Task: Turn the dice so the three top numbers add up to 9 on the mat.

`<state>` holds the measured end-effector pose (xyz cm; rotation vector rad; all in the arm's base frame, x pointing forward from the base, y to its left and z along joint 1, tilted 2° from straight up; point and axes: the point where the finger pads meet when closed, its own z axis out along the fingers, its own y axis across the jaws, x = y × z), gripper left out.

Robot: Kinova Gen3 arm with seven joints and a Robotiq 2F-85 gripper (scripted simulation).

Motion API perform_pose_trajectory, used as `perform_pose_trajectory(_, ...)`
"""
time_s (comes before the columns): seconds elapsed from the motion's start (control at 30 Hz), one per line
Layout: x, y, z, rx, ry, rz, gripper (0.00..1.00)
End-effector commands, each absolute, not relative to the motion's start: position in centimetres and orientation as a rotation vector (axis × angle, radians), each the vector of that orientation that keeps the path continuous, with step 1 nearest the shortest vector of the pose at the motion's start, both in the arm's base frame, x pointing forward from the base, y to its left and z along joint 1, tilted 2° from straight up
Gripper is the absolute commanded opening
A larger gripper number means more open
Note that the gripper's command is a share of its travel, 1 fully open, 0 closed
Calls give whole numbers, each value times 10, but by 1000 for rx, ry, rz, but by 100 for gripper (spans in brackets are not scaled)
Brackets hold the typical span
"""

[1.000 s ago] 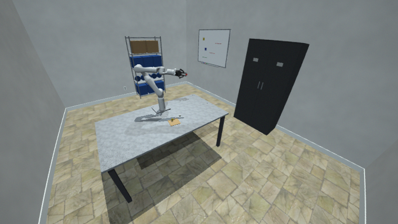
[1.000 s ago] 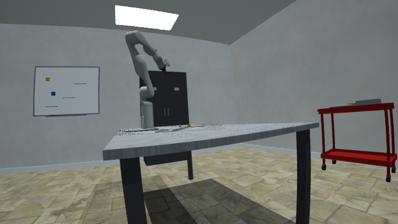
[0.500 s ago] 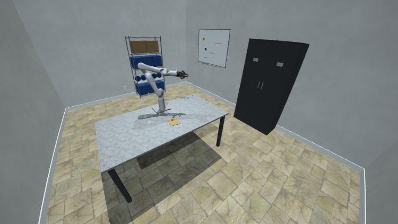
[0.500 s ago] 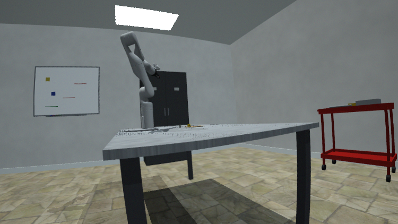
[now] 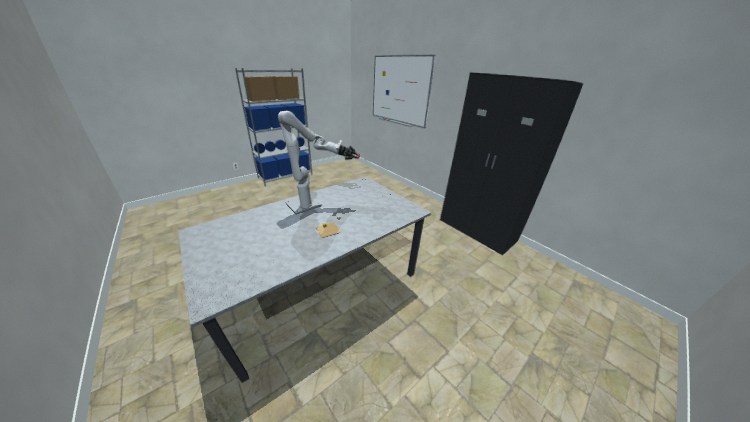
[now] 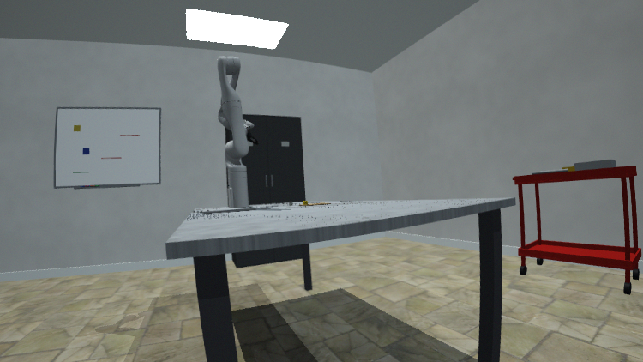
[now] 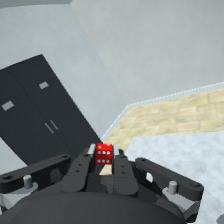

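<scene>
Currently we carry a red die (image 7: 104,153) pinched in our nearly closed hand (image 7: 103,161), high above the surface (image 5: 236,251); next we should lower it onto the mat (image 5: 328,230), chosen face up.

Red die up in the air, yellow die on the mat

The red die (image 7: 104,153) with white dots is pinched high above the table; a yellow die (image 5: 324,225) sits on the tan mat (image 5: 329,230).

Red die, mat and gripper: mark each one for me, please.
red die (image 7: 104,154): wrist view, its pip-marked face between the fingers.
mat (image 5: 330,231): top view, bare tan part beside the yellow die.
gripper (image 5: 352,154): top view, fingertips shut on the red die.
</scene>
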<state>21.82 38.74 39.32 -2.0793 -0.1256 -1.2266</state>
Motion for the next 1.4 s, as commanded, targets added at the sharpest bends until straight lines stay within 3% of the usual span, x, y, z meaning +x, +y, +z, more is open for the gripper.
perform_pose_trajectory(0.0, 251, 386, 363, -2126, -20, -1295, 15)
perform_pose_trajectory(0.23, 277, 374, 316, -2215, -6, -1361, 15)
perform_pose_trajectory(0.43, 319, 336, 244, -2362, 40, -1457, 15)
perform_pose_trajectory(0.67, 340, 306, 208, -2446, 77, -1504, 15)
perform_pose_trajectory(1.13, 388, 175, 112, -2715, 247, -1635, 15)
perform_pose_trajectory(1.37, 392, 143, 96, -2771, 292, -1659, 15)
